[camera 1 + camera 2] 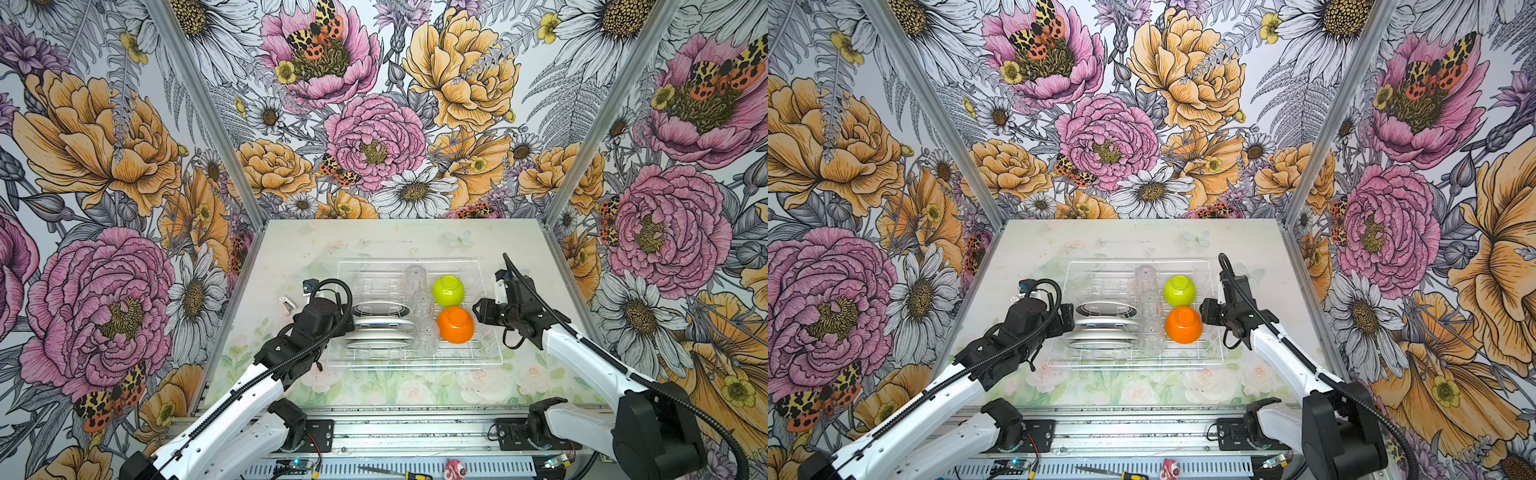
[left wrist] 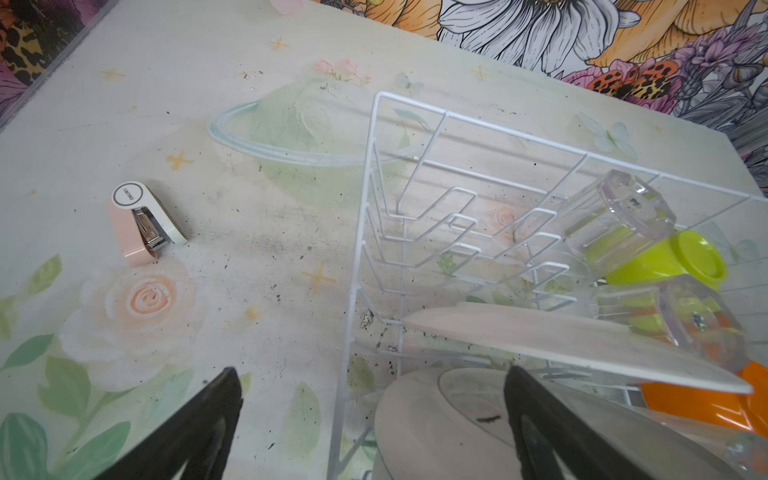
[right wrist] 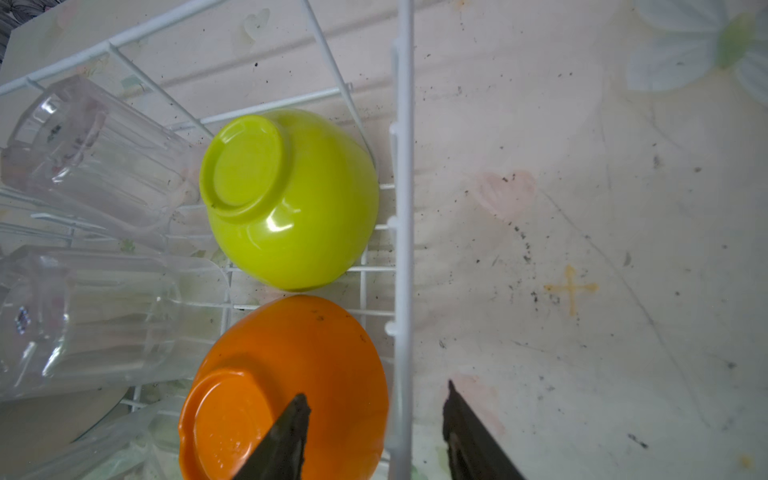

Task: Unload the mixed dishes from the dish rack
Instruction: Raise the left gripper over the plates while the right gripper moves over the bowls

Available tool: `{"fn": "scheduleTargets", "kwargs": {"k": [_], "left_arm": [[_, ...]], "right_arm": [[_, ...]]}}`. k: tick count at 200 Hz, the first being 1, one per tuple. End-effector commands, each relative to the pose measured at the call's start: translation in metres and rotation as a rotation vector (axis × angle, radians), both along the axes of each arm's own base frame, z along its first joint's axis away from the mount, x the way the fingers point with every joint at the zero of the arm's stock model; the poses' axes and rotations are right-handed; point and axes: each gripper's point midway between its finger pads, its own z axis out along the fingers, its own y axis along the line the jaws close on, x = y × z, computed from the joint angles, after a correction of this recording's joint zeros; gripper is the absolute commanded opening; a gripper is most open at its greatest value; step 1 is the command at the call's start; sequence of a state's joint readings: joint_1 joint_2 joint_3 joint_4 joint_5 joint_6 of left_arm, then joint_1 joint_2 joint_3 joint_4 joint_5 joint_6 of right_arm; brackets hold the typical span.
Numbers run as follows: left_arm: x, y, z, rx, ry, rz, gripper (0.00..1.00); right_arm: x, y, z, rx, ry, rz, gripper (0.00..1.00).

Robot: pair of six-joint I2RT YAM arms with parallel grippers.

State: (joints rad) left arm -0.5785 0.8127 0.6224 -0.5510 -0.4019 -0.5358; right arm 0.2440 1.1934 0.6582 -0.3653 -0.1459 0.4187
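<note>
- Now our left gripper (image 2: 370, 374) gapes wide at the plates (image 1: 376, 324) standing in the dish rack (image 3: 404, 166).
- Our right gripper (image 3: 376, 390) straddles the rack wall and the orange bowl (image 3: 291, 353); we cannot tell whether it grips.

**Surface Materials and Finish**

Dish rack (image 3: 403, 166): thin wire, smooth white coating. Tumblers (image 3: 95, 158): clear ribbed plastic, glossy. Lime-green bowl (image 3: 291, 199) and orange bowl (image 3: 299, 361): smooth plastic with a high gloss and bright highlights. Plates (image 2: 561, 340): white undersides, matt. Table cover (image 2: 249, 208): printed, matt, scuffed and dark-specked. Stapler (image 2: 141, 220): glossy pink-and-white plastic shell with a bare metal insert.
</note>
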Motion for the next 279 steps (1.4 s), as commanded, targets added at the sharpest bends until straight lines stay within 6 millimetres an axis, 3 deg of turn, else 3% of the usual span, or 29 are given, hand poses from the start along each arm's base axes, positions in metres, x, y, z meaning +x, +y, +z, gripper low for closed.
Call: {"fn": "scheduleTargets", "kwargs": {"k": [1,38,117,193,279], "left_arm": [[-0.002,-0.002,-0.01,0.018,0.032,-0.013,0.99],[0.001,-0.005,-0.012,0.026,0.047,-0.019,0.99],[0.028,0.0,-0.012,0.049,0.033,-0.004,0.99],[0.047,-0.005,-0.02,0.029,0.068,-0.011,0.99],[0.049,-0.005,0.005,-0.001,0.014,-0.006,0.99]], "right_arm": [[0.015,-0.004,0.008,-0.055,-0.025,-0.026,0.45],[0.026,-0.011,0.006,-0.083,-0.015,-0.098,0.26],[0.053,-0.027,-0.001,-0.176,0.001,-0.18,0.05],[0.084,-0.043,-0.007,-0.147,0.039,-0.245,0.0],[0.111,-0.069,-0.001,-0.15,0.029,-0.308,0.0]]}}
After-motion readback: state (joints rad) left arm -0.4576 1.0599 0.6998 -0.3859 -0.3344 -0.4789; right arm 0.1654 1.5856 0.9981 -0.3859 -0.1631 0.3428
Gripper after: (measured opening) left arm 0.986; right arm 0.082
